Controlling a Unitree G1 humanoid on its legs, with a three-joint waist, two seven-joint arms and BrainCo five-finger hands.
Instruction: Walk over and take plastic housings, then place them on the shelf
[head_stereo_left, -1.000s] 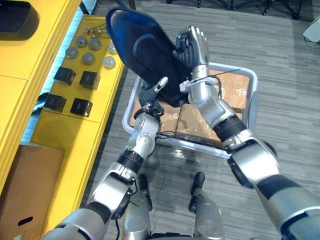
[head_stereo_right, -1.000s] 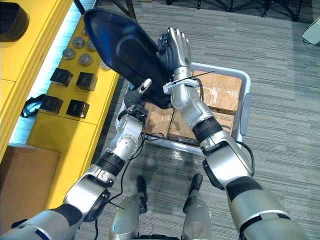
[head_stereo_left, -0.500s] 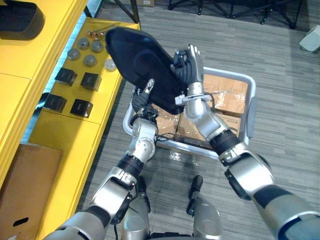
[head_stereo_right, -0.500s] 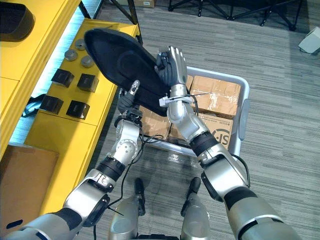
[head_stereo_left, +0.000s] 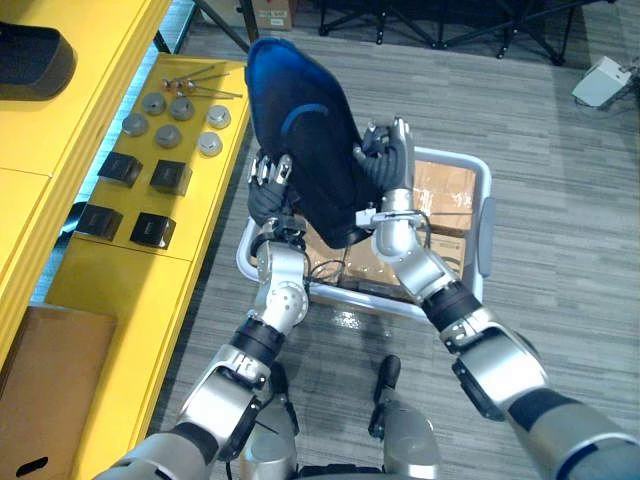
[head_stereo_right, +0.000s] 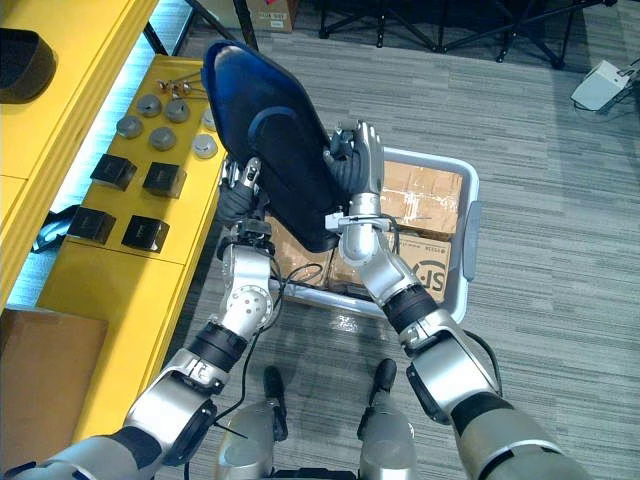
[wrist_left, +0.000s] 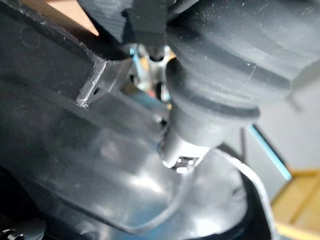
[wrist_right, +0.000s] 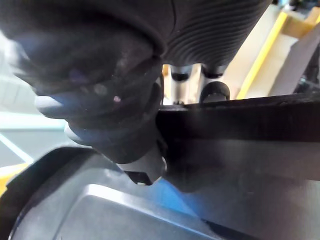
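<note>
Housing (head_stereo_left: 300, 130) swung upright, right hand (wrist_right: 110, 110) pinching rim

A workshop: yellow shelf (head_stereo_left: 112, 268) of metal parts (head_stereo_left: 168, 134), a cart (head_stereo_left: 486, 236) of cartons (head_stereo_left: 441, 188)

Dark blue-black housing (head_stereo_left: 305, 150); yellow shelf (head_stereo_left: 125, 272); grey striped floor (head_stereo_left: 560, 135); brown boxes (head_stereo_left: 445, 190).

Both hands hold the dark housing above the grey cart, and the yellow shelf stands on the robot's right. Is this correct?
No: the yellow shelf stands on the robot's left, as the left eye view shows. Left hand and right hand do hold the dark housing above the cart.
</note>
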